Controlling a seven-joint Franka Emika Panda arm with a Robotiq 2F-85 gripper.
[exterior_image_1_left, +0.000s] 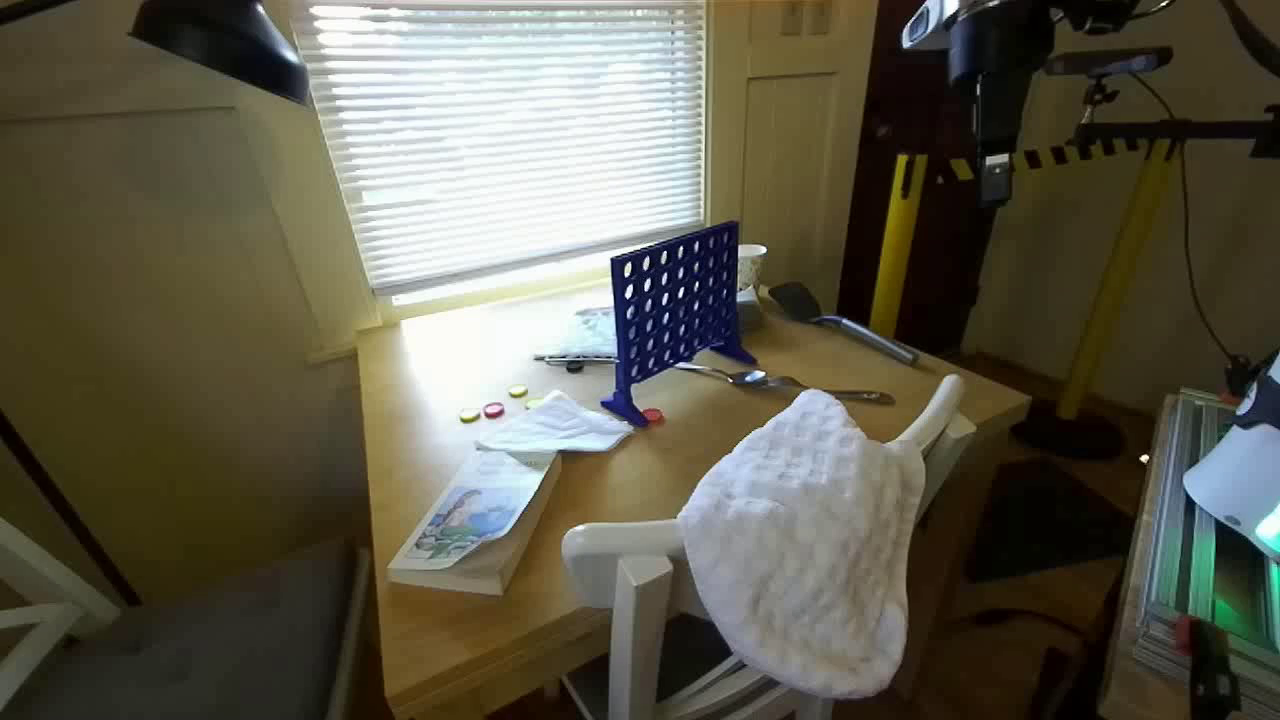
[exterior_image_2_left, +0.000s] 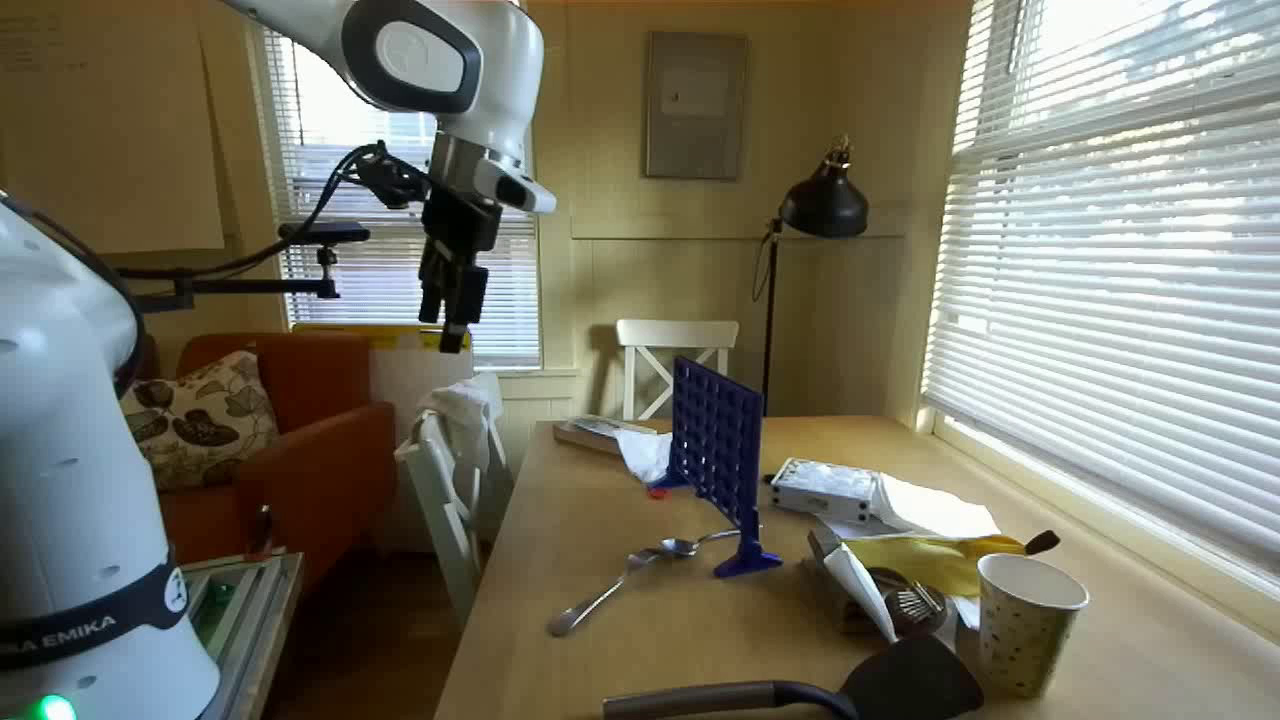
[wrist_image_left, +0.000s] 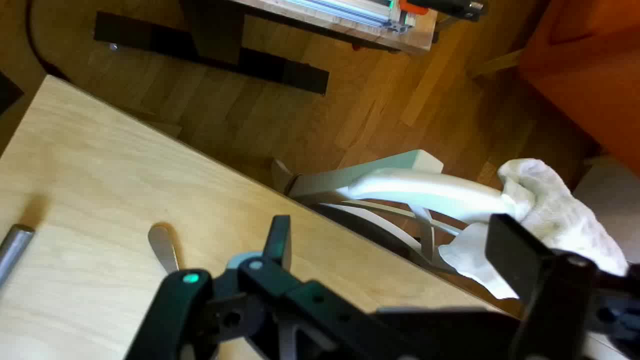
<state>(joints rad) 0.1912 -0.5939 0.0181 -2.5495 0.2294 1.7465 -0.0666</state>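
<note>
My tool (wrist_image_left: 392, 242) is the nearest in the wrist view, spread wide and released. Below it there is a chair (wrist_image_left: 425, 192), a cloth (wrist_image_left: 565, 220) draped over its back. Also below is the tabletop (wrist_image_left: 115, 165), where a rack (exterior_image_2_left: 716, 440) stands.

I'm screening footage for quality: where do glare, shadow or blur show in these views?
Both exterior views: daylight glares through the window blinds. In an exterior view, the chair seat at lower left sinks into gloom. Wrist view: the gripper, in the foreground, looks soft; a metal handle casts a small shadow on the table.
</note>
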